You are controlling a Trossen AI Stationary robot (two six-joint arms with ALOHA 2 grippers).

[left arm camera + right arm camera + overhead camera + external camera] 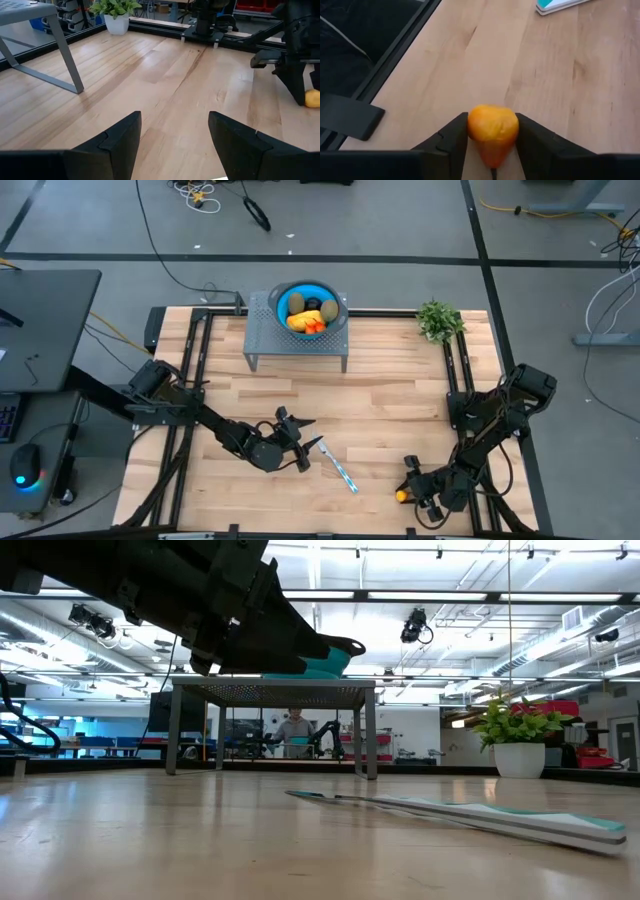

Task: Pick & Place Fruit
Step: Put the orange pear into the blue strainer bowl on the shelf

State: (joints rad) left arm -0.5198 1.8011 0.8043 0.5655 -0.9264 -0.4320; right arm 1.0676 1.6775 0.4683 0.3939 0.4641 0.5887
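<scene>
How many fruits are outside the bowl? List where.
1: an orange fruit between the right gripper fingers, at the table's front right. More may be hidden.

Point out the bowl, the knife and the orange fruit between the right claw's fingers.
bowl [283, 299]: high view, its blue rim on the left side.
knife [343, 475]: high view, middle of its teal handle.
orange fruit [492, 125]: right wrist view, middle of its rounded top.

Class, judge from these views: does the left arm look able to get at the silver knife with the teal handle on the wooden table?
Probably yes. The left tool stands open right beside the silver knife with the teal handle, which lies flat on bare wood with nothing between them. The right tool is off to the side, around a small orange fruit.
</scene>
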